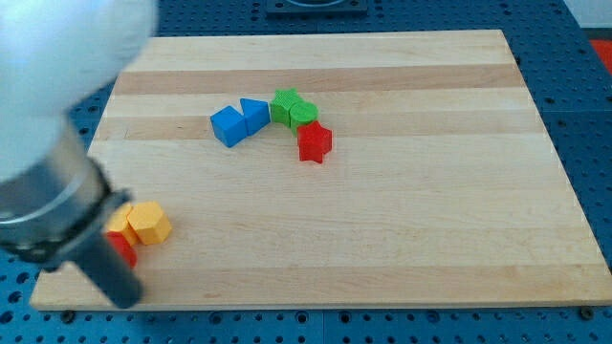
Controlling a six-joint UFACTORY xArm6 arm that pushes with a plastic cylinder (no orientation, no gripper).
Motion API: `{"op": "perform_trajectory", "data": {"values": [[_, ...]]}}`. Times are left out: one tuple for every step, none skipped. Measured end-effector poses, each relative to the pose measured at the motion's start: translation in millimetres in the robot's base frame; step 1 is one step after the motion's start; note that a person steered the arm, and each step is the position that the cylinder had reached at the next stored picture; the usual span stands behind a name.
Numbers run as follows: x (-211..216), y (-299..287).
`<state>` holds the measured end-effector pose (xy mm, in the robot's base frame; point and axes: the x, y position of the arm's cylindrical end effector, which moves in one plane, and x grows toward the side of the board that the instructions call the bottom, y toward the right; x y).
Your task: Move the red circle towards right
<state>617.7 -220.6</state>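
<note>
Pale wood board [382,229] on blue pegboard [574,115] — my tip [124,298] beside red block [122,248]; no jaws.

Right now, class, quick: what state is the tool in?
No gripper: my tip holds nothing, sitting just below the mostly hidden red block at the view's bottom left.

Pale, smooth, matt wooden board [382,229]; blocks such as the red star [314,142] look like matt plastic.
</note>
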Motion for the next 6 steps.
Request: {"op": "perform_trajectory", "data": {"values": [[0, -64], [-14, -83], [-32, -63], [-38, -17], [-39, 37], [-39, 86]]}}
